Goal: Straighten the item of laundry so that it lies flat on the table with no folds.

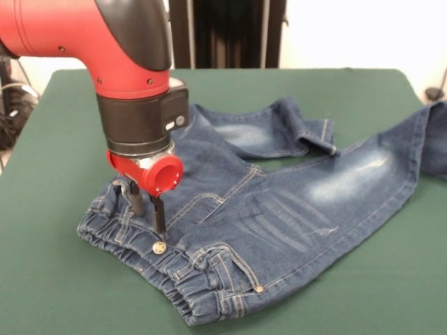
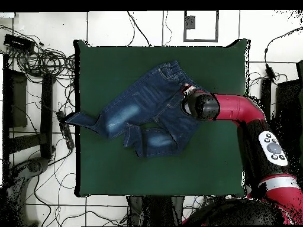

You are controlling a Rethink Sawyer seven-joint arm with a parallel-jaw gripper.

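Note:
The blue denim jeans point(image 1: 279, 209) lie crumpled on the green table point(image 1: 49, 279). The gathered waistband point(image 1: 133, 241) with its brass button point(image 1: 159, 247) faces the front left. One leg point(image 1: 391, 160) stretches to the right edge of the table. The other leg point(image 1: 269, 129) is folded back behind it. My gripper point(image 1: 149, 220) stands upright just behind the waistband, its black fingers point(image 1: 158, 213) spread apart with their tips pressed into the denim. In the overhead view the jeans point(image 2: 139, 112) lie on the table point(image 2: 207, 171), and the arm's wrist point(image 2: 200, 106) hides the gripper.
Bare green felt surrounds most of the jeans. The long leg's cuff point(image 2: 76, 119) reaches the table's edge in the overhead view. Cables point(image 2: 41, 59) and equipment lie on the floor beside the table.

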